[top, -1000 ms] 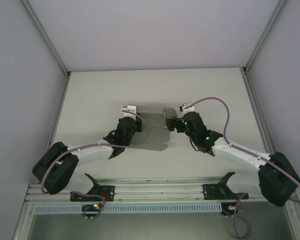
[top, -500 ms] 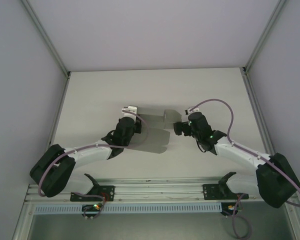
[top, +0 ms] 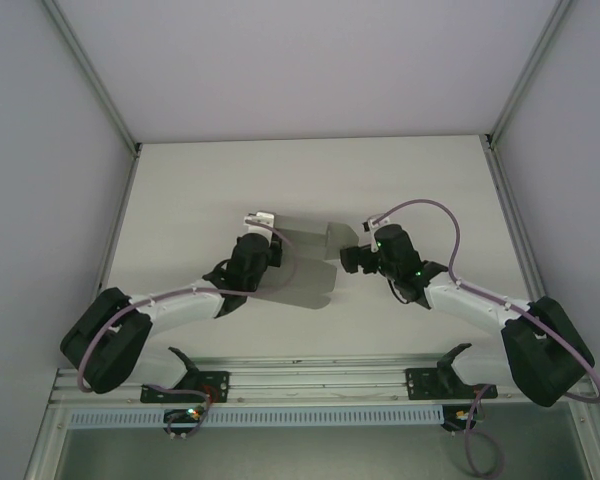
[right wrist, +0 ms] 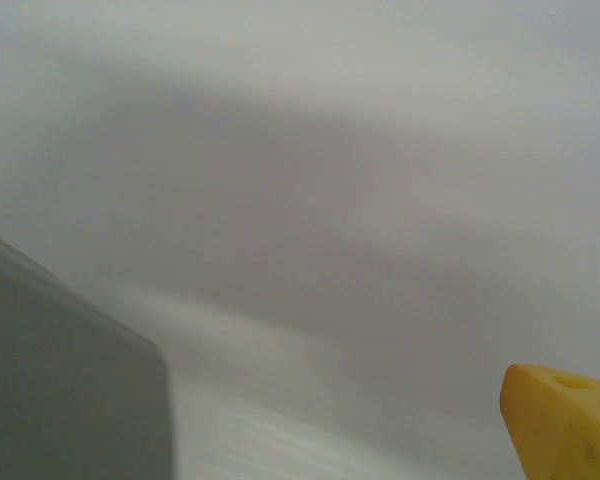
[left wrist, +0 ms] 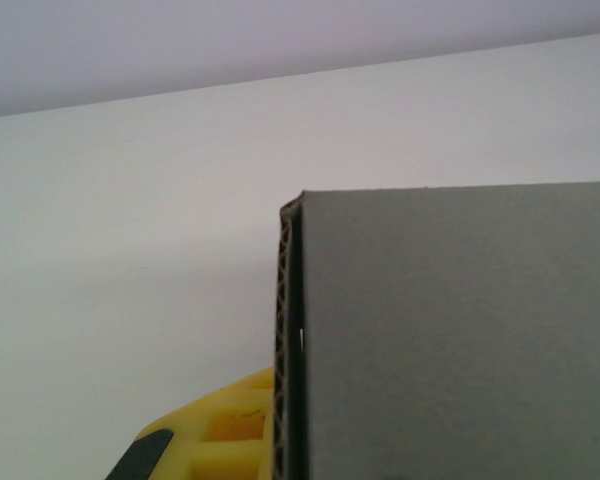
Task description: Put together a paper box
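My right gripper (top: 347,258) has backed off from the far right flap of the paper box (top: 305,270), where it sat a second ago. It now hangs just beside the card with its jaws spread wide and nothing in them; my right wrist view has one yellow fingertip (right wrist: 570,425) well apart from the grey card. The left gripper (top: 268,250) stays pressed together on the box's left edge, holding the sheet well off the table (top: 200,190) near the middle. The flap stands up a little, so I judge that one fold is only started and the box is far from finished. The table is plain, matte and pale, closed in by blank walls and metal posts (top: 90,75).
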Robot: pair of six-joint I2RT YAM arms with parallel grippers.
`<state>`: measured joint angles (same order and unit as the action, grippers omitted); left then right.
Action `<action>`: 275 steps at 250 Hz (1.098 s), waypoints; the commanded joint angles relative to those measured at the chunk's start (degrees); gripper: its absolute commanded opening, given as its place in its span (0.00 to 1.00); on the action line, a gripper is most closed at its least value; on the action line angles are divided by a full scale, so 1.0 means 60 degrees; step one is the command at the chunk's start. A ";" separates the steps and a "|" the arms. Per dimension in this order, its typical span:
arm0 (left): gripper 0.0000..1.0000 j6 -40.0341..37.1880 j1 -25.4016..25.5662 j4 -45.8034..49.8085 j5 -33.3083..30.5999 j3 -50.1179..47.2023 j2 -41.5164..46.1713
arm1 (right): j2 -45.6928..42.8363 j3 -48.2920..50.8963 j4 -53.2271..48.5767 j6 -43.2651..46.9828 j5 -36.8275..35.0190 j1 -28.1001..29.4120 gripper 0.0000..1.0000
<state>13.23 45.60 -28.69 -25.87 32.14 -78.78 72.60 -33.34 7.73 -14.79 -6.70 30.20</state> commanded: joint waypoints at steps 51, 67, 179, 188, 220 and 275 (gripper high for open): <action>0.00 0.0160 -0.0010 -0.0373 0.0450 0.0163 0.0026 | 0.1154 -0.0722 0.1884 -0.0361 0.1964 0.0057 1.00; 0.00 0.0212 0.0002 -0.0348 0.0472 0.0130 0.0130 | 0.1545 -0.0807 0.2321 -0.0445 0.1978 0.0185 1.00; 0.00 0.0813 -0.0140 0.0426 -0.0403 0.0212 0.0227 | 0.0664 -0.0757 0.1464 -0.0020 -0.1033 0.1208 1.00; 0.00 0.0924 -0.0245 0.0502 -0.0370 0.0210 0.0230 | 0.0188 -0.0610 0.1140 0.0075 -0.0752 0.1206 1.00; 0.00 0.0896 -0.0456 0.0261 -0.0082 0.0010 0.0249 | -0.1632 -0.0184 -0.0157 0.0293 0.0167 0.1193 1.00; 0.00 0.0556 -0.0565 0.0186 0.0345 -0.0203 0.0580 | -0.3925 0.0203 -0.1786 -0.0264 -0.0185 0.0008 1.00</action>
<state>17.52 42.65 -28.14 -25.32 31.92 -78.08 52.95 -33.32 5.48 -14.13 -7.22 35.81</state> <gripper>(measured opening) 0.085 0.996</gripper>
